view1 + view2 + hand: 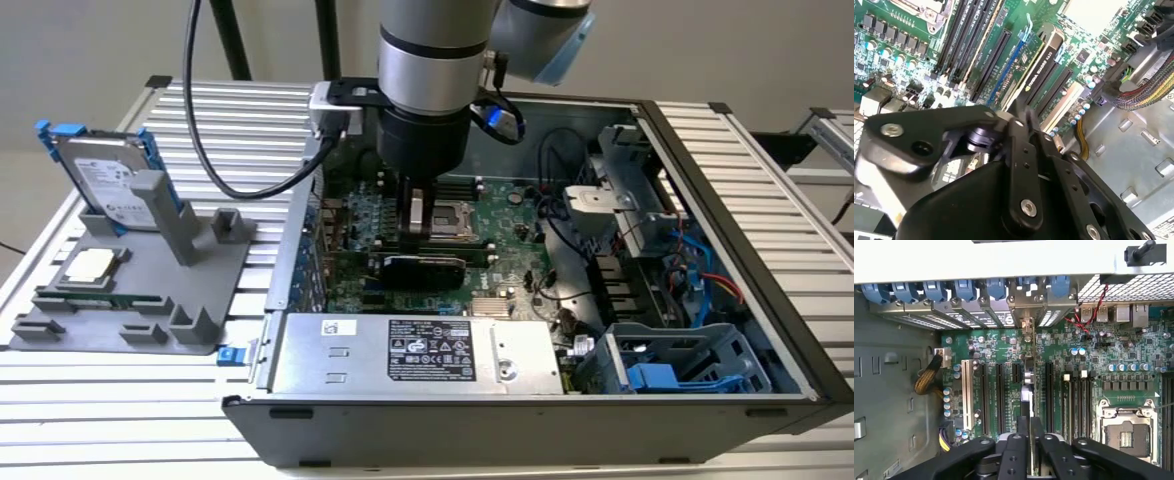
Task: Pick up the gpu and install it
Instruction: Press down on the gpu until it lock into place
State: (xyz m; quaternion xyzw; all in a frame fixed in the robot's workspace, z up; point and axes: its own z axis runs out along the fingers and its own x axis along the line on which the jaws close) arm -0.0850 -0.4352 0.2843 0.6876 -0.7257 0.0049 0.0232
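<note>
Silver power supply (407,352) sits nearest; beyond it the gpu (424,266) stands edge-up on the motherboard (514,215), at six o'clock below the gripper (430,232). In the first wrist view black fingers (1021,450) pinch the card's thin edge (1032,440), its long axis running toward the perforated metal slot brackets (1026,315).

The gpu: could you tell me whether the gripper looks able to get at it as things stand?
Probably yes: the gripper is down inside the open case, its fingers seemingly closed on the edge of the gpu, with nothing between them.
</note>
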